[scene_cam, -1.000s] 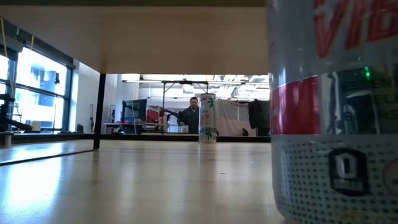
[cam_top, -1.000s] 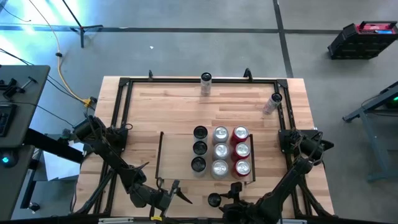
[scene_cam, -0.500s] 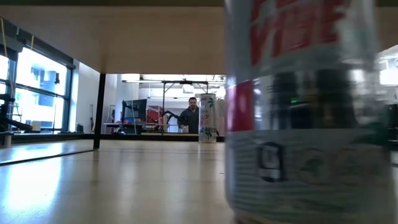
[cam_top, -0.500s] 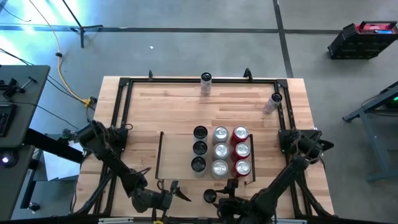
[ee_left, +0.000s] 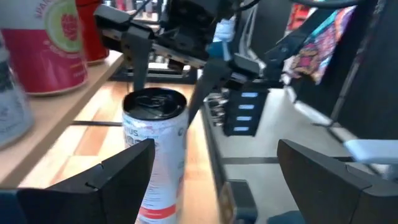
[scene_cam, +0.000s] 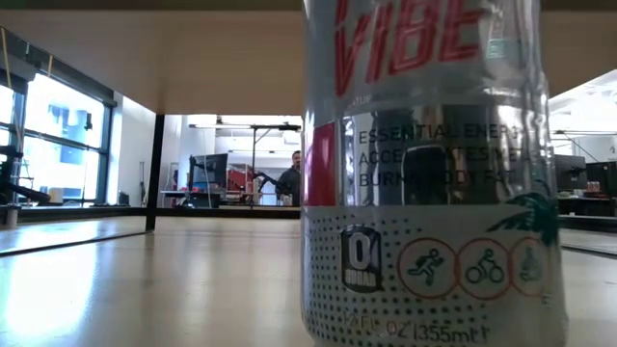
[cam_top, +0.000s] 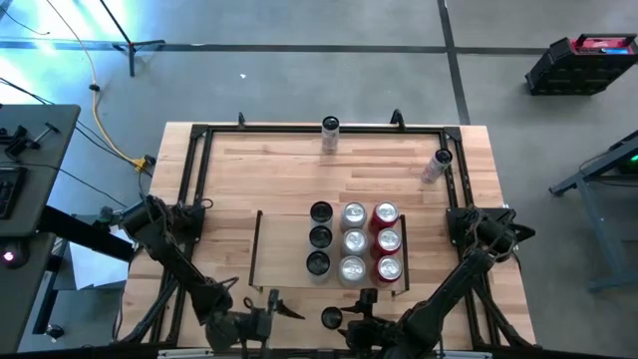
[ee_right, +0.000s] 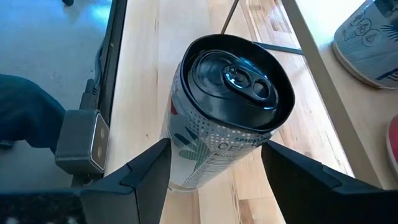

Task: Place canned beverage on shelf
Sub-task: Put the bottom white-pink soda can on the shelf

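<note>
Dark fingers (ee_right: 149, 171) of my right gripper (cam_top: 349, 324) are sitting on either side of a black-topped can (ee_right: 227, 109), hugging its white printed body just below the rim; I am reading that as a pinch, though the contact itself is hard to make out from the wrist. From above, this can (cam_top: 331, 317) is standing at the near edge of the wooden table (cam_top: 279, 170), just outside the front rail of the shelf (cam_top: 283, 249). In the low view it is filling most of the picture, upright on the wood, with red lettering on a silver and white wrap (scene_cam: 429, 193).

My left gripper (cam_top: 267, 311) is waiting just beside it with its fingers (ee_left: 118, 174) spread wide and holding nothing, and its camera is looking at the same can and at the right gripper over it.

Inside the shelf I am seeing nine cans in three columns: black tops (cam_top: 320, 237), silver tops (cam_top: 353, 242) and red ones (cam_top: 386, 240), leaving the left part bare. Two more cans are standing well apart, one at the far rail (cam_top: 330, 133) and one near the far right corner (cam_top: 437, 166). A person (scene_cam: 288, 181) is showing in the room behind.
</note>
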Action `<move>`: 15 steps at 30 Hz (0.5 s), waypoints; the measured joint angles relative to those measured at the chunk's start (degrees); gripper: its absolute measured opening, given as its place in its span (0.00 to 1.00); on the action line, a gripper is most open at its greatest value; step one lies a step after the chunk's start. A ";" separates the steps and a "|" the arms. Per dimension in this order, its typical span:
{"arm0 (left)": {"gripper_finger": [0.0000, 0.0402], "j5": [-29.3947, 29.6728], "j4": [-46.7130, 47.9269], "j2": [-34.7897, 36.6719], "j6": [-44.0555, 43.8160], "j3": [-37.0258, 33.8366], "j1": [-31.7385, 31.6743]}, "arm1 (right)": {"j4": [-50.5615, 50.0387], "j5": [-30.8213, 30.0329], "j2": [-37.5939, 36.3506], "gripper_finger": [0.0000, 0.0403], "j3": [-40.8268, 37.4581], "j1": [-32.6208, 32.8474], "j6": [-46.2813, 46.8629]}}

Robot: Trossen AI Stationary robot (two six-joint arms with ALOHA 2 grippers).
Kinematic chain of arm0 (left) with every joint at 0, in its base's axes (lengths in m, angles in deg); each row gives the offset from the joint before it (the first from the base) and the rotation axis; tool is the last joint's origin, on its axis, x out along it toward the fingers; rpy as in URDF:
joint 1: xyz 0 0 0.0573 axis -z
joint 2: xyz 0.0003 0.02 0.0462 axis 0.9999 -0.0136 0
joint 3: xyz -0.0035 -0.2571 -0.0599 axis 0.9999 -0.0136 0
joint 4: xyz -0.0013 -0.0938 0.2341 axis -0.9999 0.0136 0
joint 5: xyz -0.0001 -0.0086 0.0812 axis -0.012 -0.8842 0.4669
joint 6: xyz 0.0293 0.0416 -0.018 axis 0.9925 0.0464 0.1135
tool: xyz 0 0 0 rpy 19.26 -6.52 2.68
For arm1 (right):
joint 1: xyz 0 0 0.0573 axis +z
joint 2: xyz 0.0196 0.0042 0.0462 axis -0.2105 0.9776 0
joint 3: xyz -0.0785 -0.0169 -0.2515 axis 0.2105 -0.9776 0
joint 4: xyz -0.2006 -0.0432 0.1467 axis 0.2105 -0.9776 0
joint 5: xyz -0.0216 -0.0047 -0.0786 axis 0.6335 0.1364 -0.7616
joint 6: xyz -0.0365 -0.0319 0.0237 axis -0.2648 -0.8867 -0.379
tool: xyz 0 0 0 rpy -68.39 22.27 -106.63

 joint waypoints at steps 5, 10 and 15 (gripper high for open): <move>0.81 3.89 9.63 -0.52 -3.35 3.74 -0.79 | 0.02 -0.03 0.00 0.59 0.00 -0.13 0.15; 0.81 5.41 10.41 -2.48 -2.89 6.60 -1.03 | 0.03 0.31 0.00 0.59 0.00 -0.22 1.54; 0.81 6.23 12.20 -3.29 -4.26 7.15 -1.92 | 0.49 0.50 0.00 0.59 0.00 -0.22 3.04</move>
